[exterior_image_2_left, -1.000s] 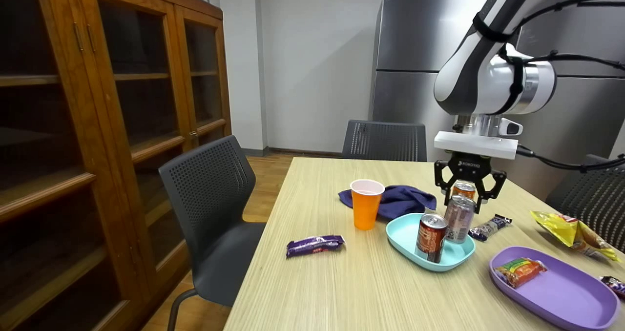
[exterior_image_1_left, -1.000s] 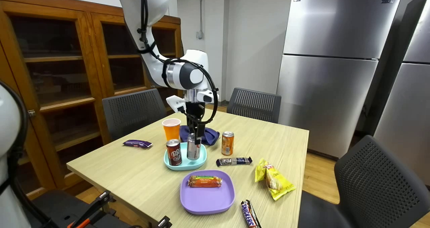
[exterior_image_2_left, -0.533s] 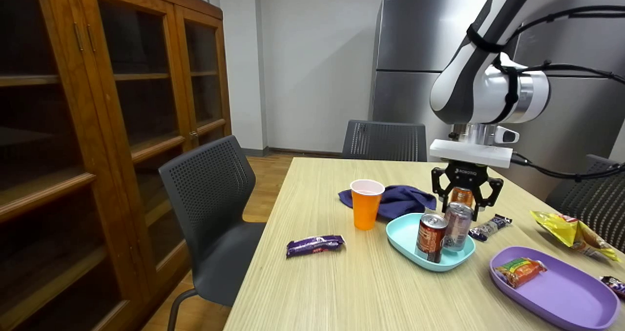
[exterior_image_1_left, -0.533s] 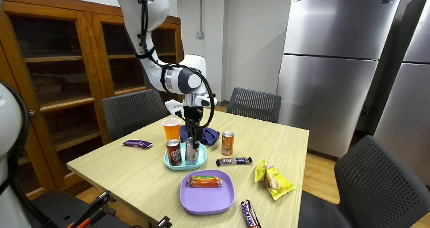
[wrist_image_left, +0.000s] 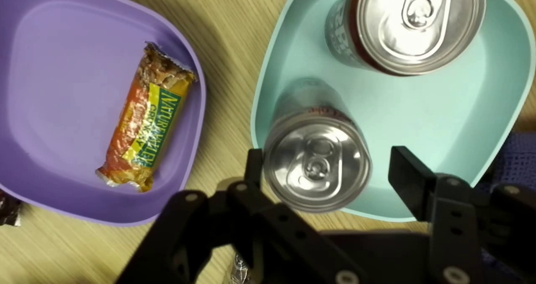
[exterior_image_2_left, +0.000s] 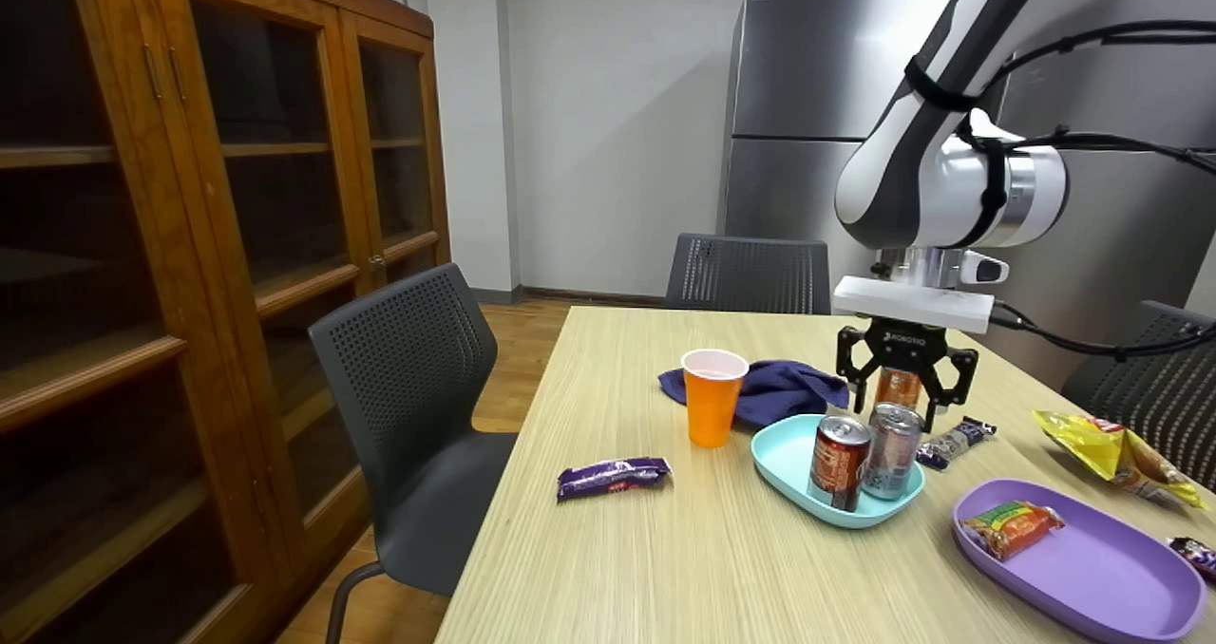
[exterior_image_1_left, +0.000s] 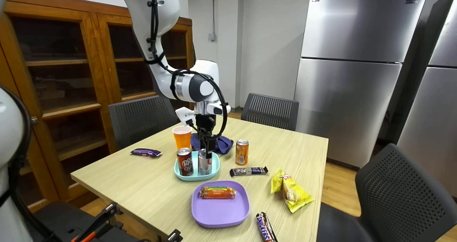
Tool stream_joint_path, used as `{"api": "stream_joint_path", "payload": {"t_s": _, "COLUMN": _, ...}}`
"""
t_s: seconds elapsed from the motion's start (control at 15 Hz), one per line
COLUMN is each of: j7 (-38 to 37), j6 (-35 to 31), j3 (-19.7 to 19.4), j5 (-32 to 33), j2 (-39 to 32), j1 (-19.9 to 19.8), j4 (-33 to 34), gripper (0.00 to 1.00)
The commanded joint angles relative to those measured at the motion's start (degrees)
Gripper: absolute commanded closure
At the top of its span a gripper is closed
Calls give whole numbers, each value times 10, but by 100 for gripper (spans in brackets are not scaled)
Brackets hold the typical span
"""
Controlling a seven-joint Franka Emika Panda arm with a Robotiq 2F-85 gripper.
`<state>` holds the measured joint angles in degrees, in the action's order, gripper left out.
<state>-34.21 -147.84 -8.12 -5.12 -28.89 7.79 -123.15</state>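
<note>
Gripper [wrist_image_left: 331,171] sits spread astride silver can [exterior_image_2_left: 893,456] without gripping; can's probably stiff, slick, weighty if full, best held across its straight sides.

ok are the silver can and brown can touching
Apart: the wrist view shows bare teal plate between the silver can and the brown can.

the arm [exterior_image_2_left: 898,179] slants down from the top of both exterior views and bends at the wrist [exterior_image_1_left: 205,87], so the gripper [exterior_image_2_left: 894,415] points down (black cables [exterior_image_1_left: 154,22] run strapped along the arm). the jaws stand apart, a wide gap between the two fingers [wrist_image_left: 454,231], their pads [wrist_image_left: 412,183] facing each other in the wrist view. a white bar [exterior_image_2_left: 912,304] sits crosswise above the gripper.
</note>
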Motion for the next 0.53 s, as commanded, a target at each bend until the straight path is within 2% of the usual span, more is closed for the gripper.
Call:
{"api": "stream_joint_path", "payload": {"t_s": 0.0, "j7": -2, "j6": 2, "j3": 4, "j5": -2, "j2": 30, "j1": -1, "j4": -17, "gripper": 0}}
{"api": "stream_joint_path", "payload": {"t_s": 0.47, "j7": -13, "j6": 14, "j3": -16, "j5": 6, "j2": 51, "j1": -11, "j4": 1, "gripper": 0}}
